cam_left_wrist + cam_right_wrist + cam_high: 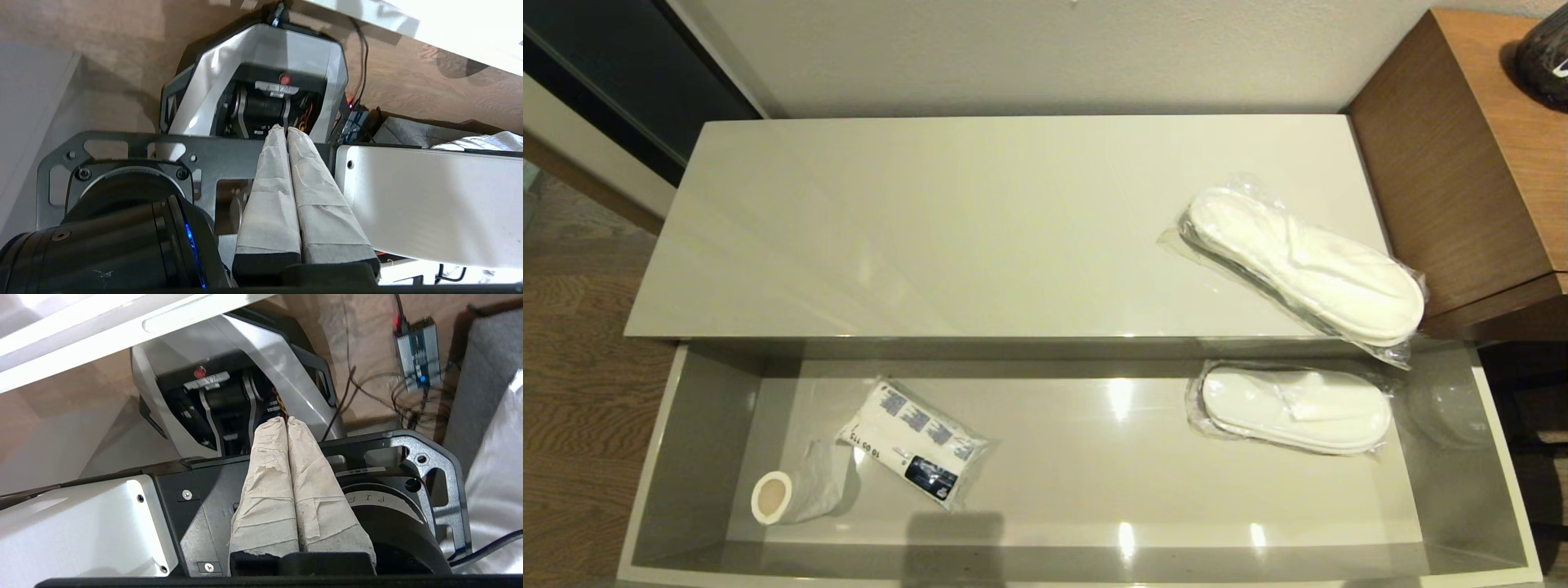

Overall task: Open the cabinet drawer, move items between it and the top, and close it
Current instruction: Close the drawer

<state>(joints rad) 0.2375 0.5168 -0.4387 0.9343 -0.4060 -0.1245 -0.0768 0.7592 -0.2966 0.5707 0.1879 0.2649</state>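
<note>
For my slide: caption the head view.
Open drawer holds bundle and slippers; another pair lies on top.

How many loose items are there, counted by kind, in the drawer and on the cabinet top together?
Slipper packs: 2, one on the top, one in the drawer
Printed white bundle: 1
Paper roll: 1
Total: 4

Left end effector (284, 130): two long tapered fingers (269, 196) wrapped in pale grey-white tape, black bases. Right end effector (286, 420) same, tape frayed. Base silver-grey and black, red button (284, 79), dark perforated plate with screws (122, 159), blue LED ring (190, 241), loose black cables (351, 396).
</note>
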